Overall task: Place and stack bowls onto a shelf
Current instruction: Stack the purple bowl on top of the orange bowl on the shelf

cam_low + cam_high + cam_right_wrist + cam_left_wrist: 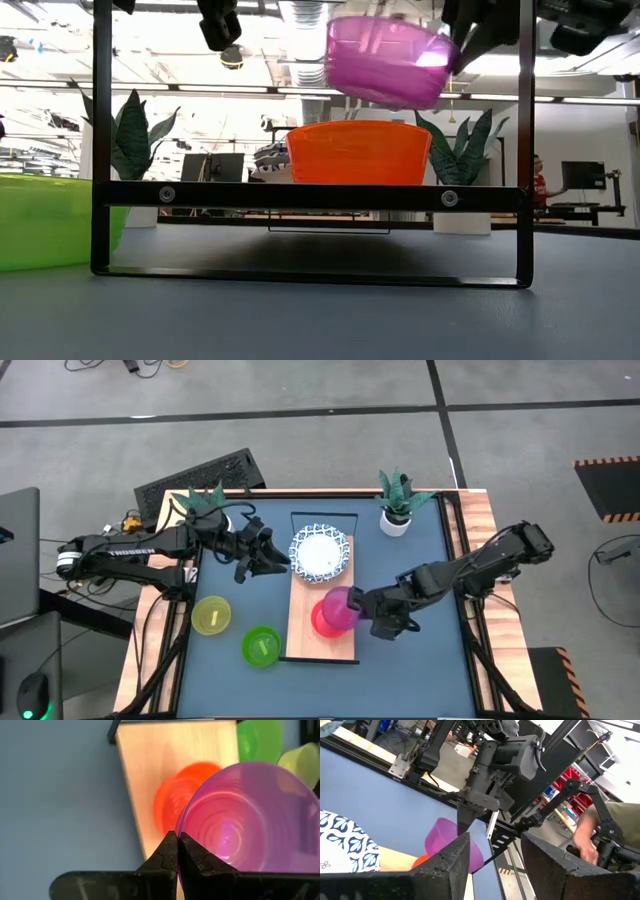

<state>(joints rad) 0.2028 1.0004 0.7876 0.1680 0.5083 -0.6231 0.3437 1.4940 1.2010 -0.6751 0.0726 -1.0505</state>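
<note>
Left of the shelf (321, 600), the yellow bowl (211, 616) and green bowl (261, 646) rest on the worktop (420, 650). The left jaws (262, 563) hang open beside the patterned bowl (320, 553) on the shelf. The right jaws (362, 606), clamped on the purple bowl (341, 607) rim, hold it tilted above the red bowl (324, 619) on the shelf.

the only lettering that can be read stands on the left arm (118, 552) in the high view: white capitals along its dark forearm link, seemingly the maker's name "trossen", though the letters are small and only partly clear. no readable text, number, label or sign shows in the low view or in either wrist view.
</note>
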